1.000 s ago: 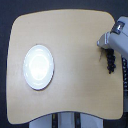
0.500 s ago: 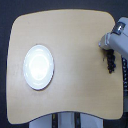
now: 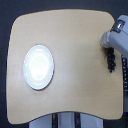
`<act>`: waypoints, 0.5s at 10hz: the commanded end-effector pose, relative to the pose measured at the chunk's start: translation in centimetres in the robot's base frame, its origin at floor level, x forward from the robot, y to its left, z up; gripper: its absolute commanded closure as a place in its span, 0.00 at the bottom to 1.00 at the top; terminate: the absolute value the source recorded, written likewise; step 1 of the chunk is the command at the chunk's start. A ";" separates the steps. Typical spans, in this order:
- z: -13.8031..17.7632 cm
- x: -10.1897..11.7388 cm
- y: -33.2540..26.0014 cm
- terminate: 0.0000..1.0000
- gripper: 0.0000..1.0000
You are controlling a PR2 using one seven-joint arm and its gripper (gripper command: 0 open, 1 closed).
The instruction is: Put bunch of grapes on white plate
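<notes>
One bunch of grapes (image 3: 110, 60) hung unmoved under the gripper (image 3: 110, 50), grasp impossible to tell, well apart from the white plate (image 3: 38, 67), transfer not begun.

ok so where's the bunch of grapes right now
In the exterior view the bunch of grapes is near the table's right edge, just below the gripper, far from the white plate.

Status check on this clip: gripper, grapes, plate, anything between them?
Gripper over the grapes, jaw state unreadable. Bunch of grapes at the table's edge, exterior view's right. White plate bare, far side. Nothing between them.
</notes>
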 end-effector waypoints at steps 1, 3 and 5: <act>0.7 0.6 -0.4 0.00 1.00; 0.9 0.7 -0.5 0.00 1.00; 1.1 0.8 -0.7 0.00 1.00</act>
